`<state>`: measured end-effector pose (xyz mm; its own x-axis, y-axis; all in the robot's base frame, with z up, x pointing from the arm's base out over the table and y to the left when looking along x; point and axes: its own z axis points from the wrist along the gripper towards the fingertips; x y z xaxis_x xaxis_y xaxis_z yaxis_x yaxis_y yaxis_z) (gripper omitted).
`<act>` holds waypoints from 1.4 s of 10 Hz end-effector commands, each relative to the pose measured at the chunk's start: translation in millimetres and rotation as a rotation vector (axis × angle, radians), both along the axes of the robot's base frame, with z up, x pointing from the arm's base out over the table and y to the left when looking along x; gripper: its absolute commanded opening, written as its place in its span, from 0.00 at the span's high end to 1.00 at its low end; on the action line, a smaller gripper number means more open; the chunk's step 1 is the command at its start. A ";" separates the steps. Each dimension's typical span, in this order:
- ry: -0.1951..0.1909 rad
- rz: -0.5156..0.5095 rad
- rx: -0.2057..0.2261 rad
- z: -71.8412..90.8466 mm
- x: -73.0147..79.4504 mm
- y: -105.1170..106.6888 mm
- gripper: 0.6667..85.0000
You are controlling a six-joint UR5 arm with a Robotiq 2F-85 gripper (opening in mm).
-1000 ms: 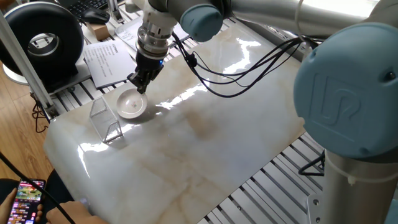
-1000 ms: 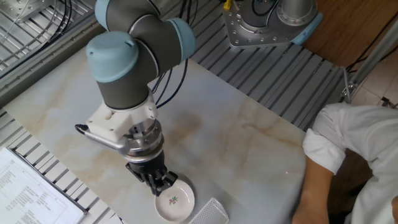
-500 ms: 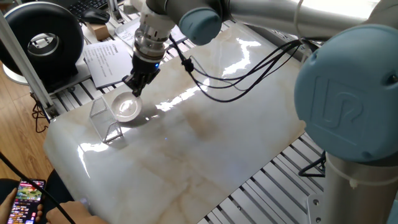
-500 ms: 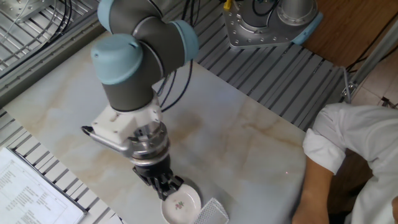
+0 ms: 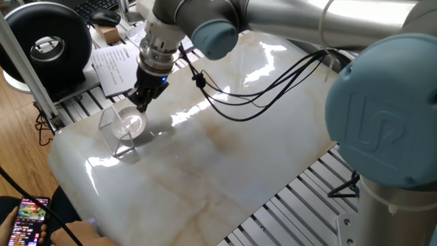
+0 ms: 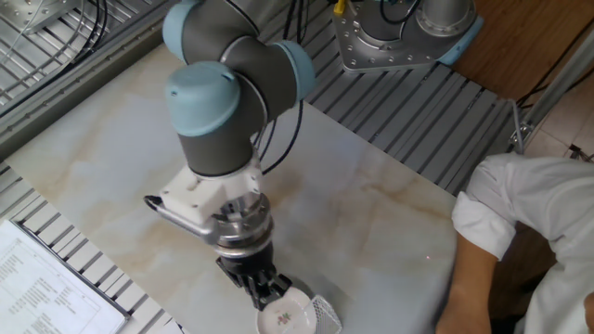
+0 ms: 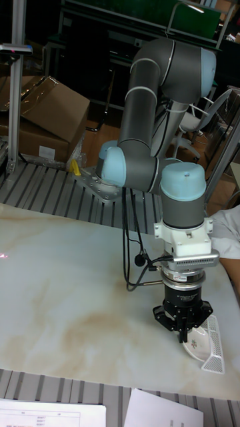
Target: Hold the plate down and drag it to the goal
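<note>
My pincer [image 5: 140, 104] points straight down with its fingers drawn close together, tips pressing on the near rim of the plate [image 5: 130, 125]; it grips nothing between them. In the other fixed view my pincer [image 6: 269, 293] stands at the plate's [image 6: 290, 318] edge, with the dish lying just past the tips, tilted on the pale marbled counter [image 6: 371, 223]. In the tall fixed view my pincer [image 7: 185, 331] hides part of the plate [image 7: 197, 346], which shows just below and to one side of the tips. The goal [image 5: 114, 131], a clear bracket of thin upright panels, stands right at the far side of the plate from my fingers; the dish appears to sit inside its corner, touching or nearly touching the panels, though I cannot tell which. The same bracket [image 7: 214, 345] shows as a meshed-looking wall beside the plate. A person's white sleeve [image 6: 529, 241] lies well off to the side of my pincer.
</note>
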<state>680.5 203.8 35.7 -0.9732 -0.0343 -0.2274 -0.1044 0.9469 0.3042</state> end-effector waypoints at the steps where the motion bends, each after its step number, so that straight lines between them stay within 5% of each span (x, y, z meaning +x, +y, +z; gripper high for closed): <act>1: -0.001 -0.027 0.031 0.8 0.6 15.1 0.99; 4: 0.027 -0.086 0.063 0.0 -1.5 23.1 0.99; 6: -0.020 0.025 0.062 4.1 0.3 20.2 0.26; 11: -0.033 0.071 0.026 14.8 1.1 -3.2 0.26; 14: -0.023 0.132 -0.044 18.0 -12.0 -56.1 0.30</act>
